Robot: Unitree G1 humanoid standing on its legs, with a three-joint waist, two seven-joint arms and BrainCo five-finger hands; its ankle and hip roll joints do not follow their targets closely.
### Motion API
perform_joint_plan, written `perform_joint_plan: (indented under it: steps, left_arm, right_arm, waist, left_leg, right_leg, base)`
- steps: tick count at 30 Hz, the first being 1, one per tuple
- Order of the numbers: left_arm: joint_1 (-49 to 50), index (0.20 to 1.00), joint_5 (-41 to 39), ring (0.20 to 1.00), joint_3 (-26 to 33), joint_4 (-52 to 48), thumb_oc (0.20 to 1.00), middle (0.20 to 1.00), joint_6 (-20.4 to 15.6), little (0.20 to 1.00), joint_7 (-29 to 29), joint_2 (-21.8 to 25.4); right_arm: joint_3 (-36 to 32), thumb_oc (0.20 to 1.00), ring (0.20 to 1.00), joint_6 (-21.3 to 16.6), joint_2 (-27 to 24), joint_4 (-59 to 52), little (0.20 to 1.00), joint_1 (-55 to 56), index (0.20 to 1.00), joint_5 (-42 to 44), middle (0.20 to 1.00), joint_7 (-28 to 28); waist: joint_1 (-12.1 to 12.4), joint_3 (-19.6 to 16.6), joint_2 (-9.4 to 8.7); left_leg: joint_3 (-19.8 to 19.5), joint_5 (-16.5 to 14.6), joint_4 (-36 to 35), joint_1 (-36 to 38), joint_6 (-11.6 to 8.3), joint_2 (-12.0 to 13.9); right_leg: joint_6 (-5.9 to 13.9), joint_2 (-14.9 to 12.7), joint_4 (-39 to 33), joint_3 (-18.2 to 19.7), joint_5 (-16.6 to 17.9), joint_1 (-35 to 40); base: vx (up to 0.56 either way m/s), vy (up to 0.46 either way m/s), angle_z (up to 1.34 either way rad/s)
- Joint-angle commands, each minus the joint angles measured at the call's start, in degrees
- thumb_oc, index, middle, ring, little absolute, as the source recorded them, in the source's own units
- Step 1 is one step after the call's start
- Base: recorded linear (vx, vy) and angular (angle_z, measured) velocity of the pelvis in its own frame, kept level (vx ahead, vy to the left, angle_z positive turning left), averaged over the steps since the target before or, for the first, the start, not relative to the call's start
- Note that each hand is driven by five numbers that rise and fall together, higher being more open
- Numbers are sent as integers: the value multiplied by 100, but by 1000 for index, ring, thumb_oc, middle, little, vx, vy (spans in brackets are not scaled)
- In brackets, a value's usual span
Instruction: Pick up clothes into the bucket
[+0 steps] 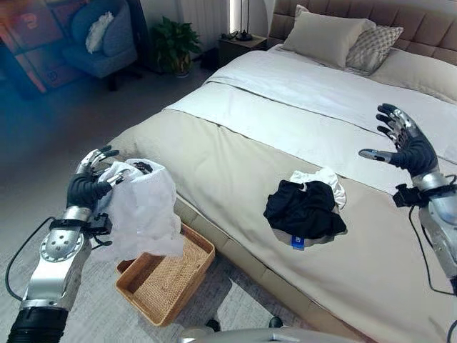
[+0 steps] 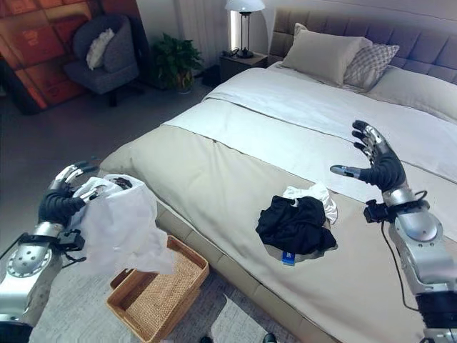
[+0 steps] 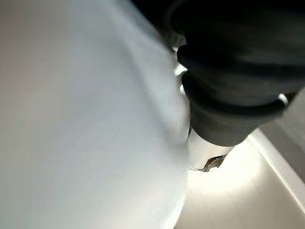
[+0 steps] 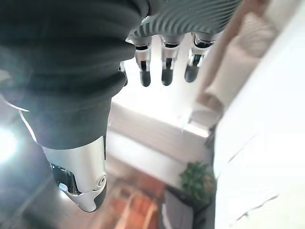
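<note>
My left hand (image 1: pixel 89 187) is shut on a white garment (image 1: pixel 143 211), which hangs in the air beside the bed, above the far end of a woven wicker basket (image 1: pixel 166 277) on the floor. The same white cloth (image 3: pixel 86 119) spreads wide in the left wrist view. On the bed's beige cover lies a pile of black clothes (image 1: pixel 303 211) with a white piece (image 1: pixel 321 179) tucked behind it. My right hand (image 1: pixel 408 146) is raised above the bed, to the right of that pile, open with its fingers spread and nothing in it.
The bed (image 1: pixel 235 157) runs from the middle to the right, with pillows (image 1: pixel 325 36) at its head. A blue armchair (image 1: pixel 100 39), a potted plant (image 1: pixel 175 43) and a nightstand (image 1: pixel 239 44) stand at the far side of the room. Carpeted floor lies to the left.
</note>
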Motion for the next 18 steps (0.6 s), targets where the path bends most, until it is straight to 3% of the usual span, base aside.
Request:
perform_joint_plan:
  steps: [1,6,13,18]
  left_arm:
    - [-147,200,380,200,392,29,200,200,-532,200,287,225]
    - [-172,200,830,200,509,396,200,200,-490,200,466,5]
    - [-385,200,1417,200,428,880,200,200,-448,200,800,-1]
    - [-725,200,1886,200,316,1642,200,200,-336,200,1294,89]
  right_arm:
    - [-102,1000,1000,-187,221,195,1000,-14,1000,-256,1000,-258]
    - [-84,1000,1000,-140,1063,992,1000,349,1000,-450,1000,-440]
    - [-40,1000,1000,-195,1361,1626,1000,474,1000,-613,1000,-604]
    - [85,1000,1000,-295,1634,1978,1000,741,1000,-631,1000,-690]
  waist:
    - [49,-133,-195]
    - [17,194,-206]
    - [-27,537,-302]
    - [-130,992,-489]
  left_leg:
    - [-163,-527,914,-590,61,-181]
    - [-210,-517,1088,-910,99,-234]
    - [-213,-517,1392,-1412,123,-254]
    - [-198,-522,1821,-2008,142,-184]
  right_leg:
    - [193,-280,820,-157,-497,-159]
    - [174,-293,985,-160,-489,-462]
    - [168,-304,1215,-90,-440,-956]
    - [165,-330,1580,33,-389,-1563]
  base:
    - [-50,34,5]
    - [-91,34,2]
    - [-97,38,-1]
    - [-98,40,-4]
